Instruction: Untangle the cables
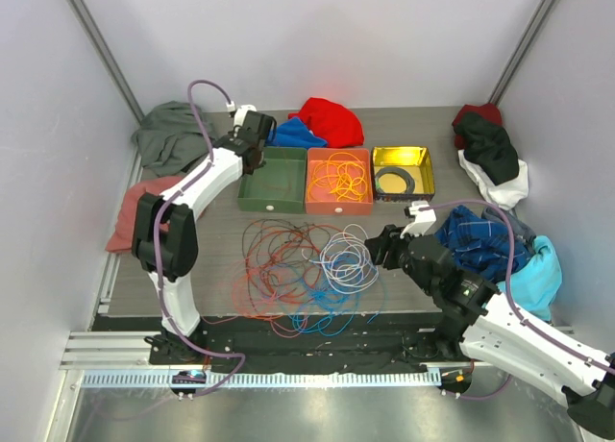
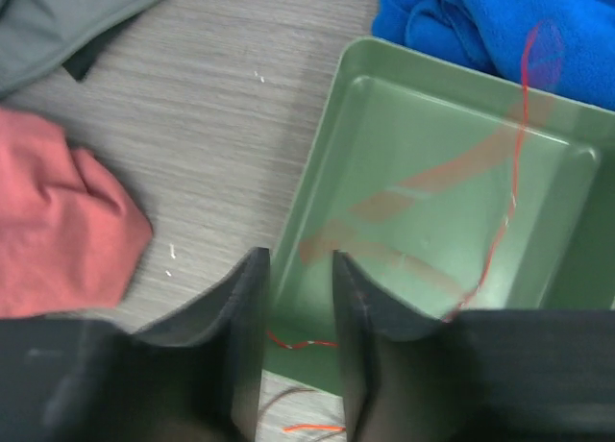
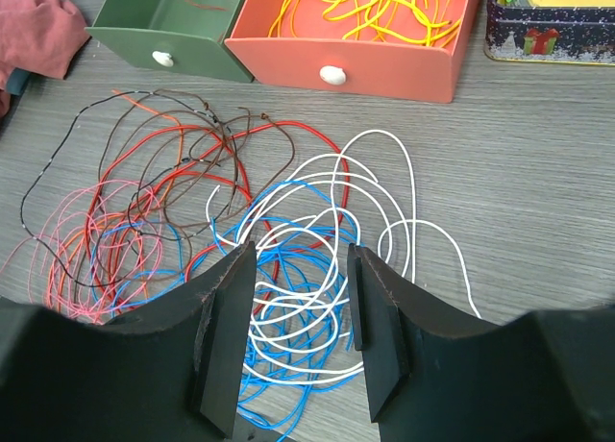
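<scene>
Over the green tray (image 1: 259, 187), at the far left of a row of three containers, my left gripper (image 2: 298, 259) hangs with its two fingers a narrow gap apart and nothing pinched between them. A thin red cable (image 2: 500, 231) trails down across the tray's floor and passes under that gap; its upper stretch is blurred. A blue cloth (image 2: 500, 19) lies against the tray's far corner, and a pink-red cloth (image 2: 58, 221) sits on the table to its left.

My right gripper (image 3: 301, 255) hovers well above the right edge of the main tangle of cables (image 1: 307, 264) on the near half of the table (image 1: 423, 125), jaws apart and empty. Directly beyond its fingertips, loops of white cable (image 3: 384, 173) and blue cable (image 3: 288, 336) overlap. To their left, dark brown cable (image 3: 192, 144) and red strands spread toward a fainter pink-orange heap. I cannot tell which strand crosses over which inside the knot.

The orange tray (image 1: 338, 208), touching the green one on its right, holds coiled yellow and orange cables (image 1: 338, 178). Beside it stands a yellow tin (image 1: 404, 152) with a black ring-shaped coil (image 1: 396, 181) inside. More clothes are heaped along the table's far and right edges.
</scene>
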Action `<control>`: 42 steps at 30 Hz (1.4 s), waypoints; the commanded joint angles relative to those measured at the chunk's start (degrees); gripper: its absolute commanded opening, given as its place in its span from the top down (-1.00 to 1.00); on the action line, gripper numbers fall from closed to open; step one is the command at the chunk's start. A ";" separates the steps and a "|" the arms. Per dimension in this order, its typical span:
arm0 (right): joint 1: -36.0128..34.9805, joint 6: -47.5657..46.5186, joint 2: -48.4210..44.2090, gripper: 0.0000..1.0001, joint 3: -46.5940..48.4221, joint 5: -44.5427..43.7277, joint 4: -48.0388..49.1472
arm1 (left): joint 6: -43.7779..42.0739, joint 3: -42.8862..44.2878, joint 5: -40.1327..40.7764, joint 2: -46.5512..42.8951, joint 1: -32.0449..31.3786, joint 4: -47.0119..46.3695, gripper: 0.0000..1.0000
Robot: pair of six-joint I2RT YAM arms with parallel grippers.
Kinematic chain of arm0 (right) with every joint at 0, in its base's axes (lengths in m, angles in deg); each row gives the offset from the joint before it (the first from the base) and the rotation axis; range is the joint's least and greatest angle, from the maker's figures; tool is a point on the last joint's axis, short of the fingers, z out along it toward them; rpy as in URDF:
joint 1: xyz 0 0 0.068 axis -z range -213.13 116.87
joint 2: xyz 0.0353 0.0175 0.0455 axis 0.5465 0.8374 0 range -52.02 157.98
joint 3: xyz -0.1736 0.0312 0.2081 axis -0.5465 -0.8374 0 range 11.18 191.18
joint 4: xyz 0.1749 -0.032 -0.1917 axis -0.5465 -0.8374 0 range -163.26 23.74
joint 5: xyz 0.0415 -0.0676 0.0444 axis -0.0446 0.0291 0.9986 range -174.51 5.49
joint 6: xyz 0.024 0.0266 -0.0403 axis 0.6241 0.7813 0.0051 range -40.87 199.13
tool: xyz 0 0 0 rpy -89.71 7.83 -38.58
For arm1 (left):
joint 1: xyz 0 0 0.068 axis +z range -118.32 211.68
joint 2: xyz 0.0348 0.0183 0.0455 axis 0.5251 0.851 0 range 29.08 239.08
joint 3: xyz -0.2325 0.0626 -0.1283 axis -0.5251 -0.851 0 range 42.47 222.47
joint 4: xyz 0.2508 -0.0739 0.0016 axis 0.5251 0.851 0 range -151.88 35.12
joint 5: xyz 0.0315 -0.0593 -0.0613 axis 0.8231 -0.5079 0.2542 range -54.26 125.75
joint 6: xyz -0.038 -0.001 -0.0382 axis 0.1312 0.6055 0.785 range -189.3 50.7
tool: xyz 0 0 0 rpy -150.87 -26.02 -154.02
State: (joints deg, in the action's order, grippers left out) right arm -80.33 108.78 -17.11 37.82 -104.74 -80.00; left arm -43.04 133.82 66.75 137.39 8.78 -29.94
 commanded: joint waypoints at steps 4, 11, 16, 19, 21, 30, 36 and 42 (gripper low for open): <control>-0.44 -0.65 2.08 -0.01 1.32 -0.69 3.01 | -1.21 -4.33 1.95 -7.14 -1.71 -3.03 -0.45; -0.44 -0.30 1.30 -0.01 1.32 -0.25 3.19 | 0.01 -8.46 5.12 -17.24 -3.12 -2.68 -0.67; -0.44 -0.03 1.12 -0.01 0.88 0.19 2.93 | 5.72 -16.89 -3.21 -27.34 -4.17 0.48 -0.59; -0.44 0.06 1.38 -0.01 0.61 0.19 3.19 | 9.41 -25.76 -8.49 -32.61 -6.37 1.19 -0.51; -0.44 0.06 1.82 -0.01 0.61 0.37 3.28 | 12.57 -33.12 -11.65 -35.17 -8.04 -0.39 -0.49; -0.35 1.20 3.75 -0.01 0.97 2.03 3.80 | 23.21 -53.64 -10.62 -50.99 -9.62 -5.14 -0.43; -0.44 1.99 5.07 0.00 0.53 2.91 4.68 | 24.19 -56.72 -9.91 -50.66 -9.54 -2.94 -0.41; -0.44 2.61 4.99 0.00 0.53 3.00 4.33 | 27.00 -59.44 -9.58 -56.70 -9.54 -4.79 -0.53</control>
State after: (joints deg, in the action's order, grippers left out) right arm -80.33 110.11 -11.86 37.82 -101.94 -78.05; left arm -19.17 75.57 55.25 85.94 -0.92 -32.27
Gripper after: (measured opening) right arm 0.500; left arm 0.727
